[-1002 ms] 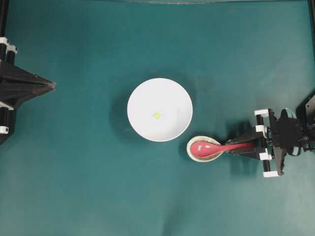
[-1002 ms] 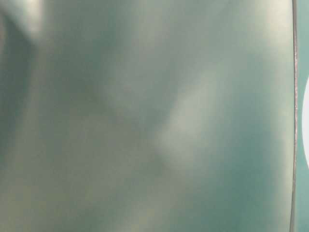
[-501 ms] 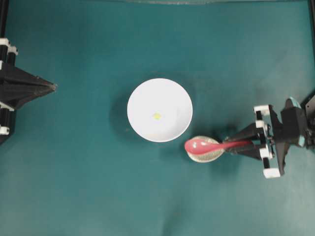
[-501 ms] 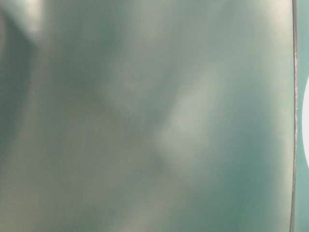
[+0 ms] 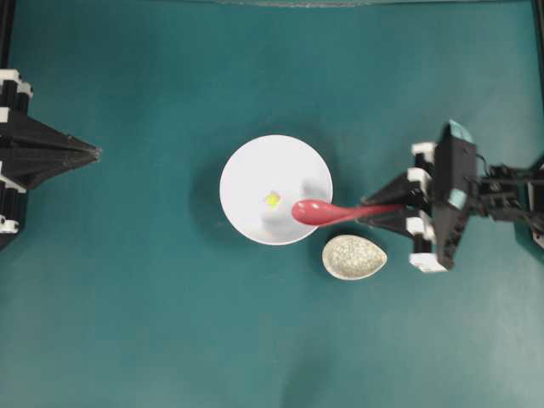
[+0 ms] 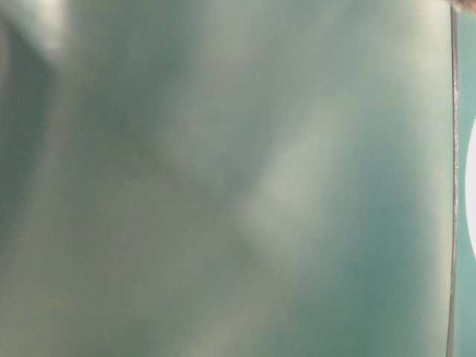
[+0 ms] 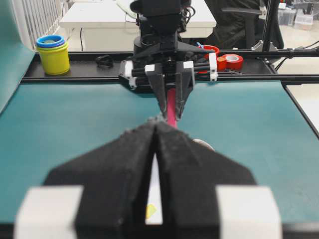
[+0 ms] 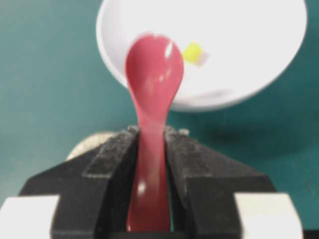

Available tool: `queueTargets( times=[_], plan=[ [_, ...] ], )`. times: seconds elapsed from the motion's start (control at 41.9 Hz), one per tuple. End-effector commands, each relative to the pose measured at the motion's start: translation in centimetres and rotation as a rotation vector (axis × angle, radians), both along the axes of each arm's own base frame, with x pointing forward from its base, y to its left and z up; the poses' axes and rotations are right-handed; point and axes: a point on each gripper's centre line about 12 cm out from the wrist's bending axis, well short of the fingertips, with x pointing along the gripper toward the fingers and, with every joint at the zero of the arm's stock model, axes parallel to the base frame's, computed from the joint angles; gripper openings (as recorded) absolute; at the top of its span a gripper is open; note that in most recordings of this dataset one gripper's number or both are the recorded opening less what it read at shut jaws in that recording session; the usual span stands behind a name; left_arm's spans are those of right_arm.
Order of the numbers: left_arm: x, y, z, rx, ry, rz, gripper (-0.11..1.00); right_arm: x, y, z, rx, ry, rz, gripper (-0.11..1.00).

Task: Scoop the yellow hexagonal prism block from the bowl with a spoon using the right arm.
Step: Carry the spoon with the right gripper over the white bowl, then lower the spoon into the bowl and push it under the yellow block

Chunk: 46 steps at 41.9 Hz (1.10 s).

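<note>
- The right tool (image 5: 374,212) is clamped on the straight handle of the spoon (image 5: 319,212), one finger (image 8: 107,167) pressed to each side of the handle.
- Out from that tool's tips, the spoon's red scoop reaches over the near rim of the bowl (image 5: 246,161) and hangs above the white inside.
- The yellow hexagonal prism block (image 5: 272,200) lies on the bowl's floor just past the scoop's tip and slightly to one side; nothing lies between the two.
- Just beside the handle, outside the bowl, sits a speckled oval spoon rest (image 5: 354,257), with nothing on it.
- The green desk (image 5: 153,323) carries all of this.
- Far beyond the bowl, opposite the right tool, the left tool (image 5: 89,154) hangs with its black fingers pressed together, well apart from the bowl.
- The table-level view is mostly a green blur, with a strip of the desk and the bowl's edge at its right.
</note>
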Motion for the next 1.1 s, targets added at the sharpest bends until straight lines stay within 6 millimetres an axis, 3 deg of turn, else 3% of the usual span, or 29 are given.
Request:
queueTargets(
  times=[0.0, 0.477, 1.074],
  plan=[
    [0.2, 0.0, 1.1, 0.003, -0.029, 0.001, 0.0, 1.5, -0.5, 2.0, 0.001, 0.008, 0.008, 0.21],
    [0.3, 0.0, 1.0, 0.003, -0.023, 0.0, 0.0, 4.4, -3.5, 6.2, 0.084, 0.275, 0.04, 0.21],
    [0.4, 0.0, 0.8, 0.0, -0.015, 0.001, 0.0, 8.6, -4.0, 5.5, 0.1, 0.521, 0.118, 0.21]
  ],
)
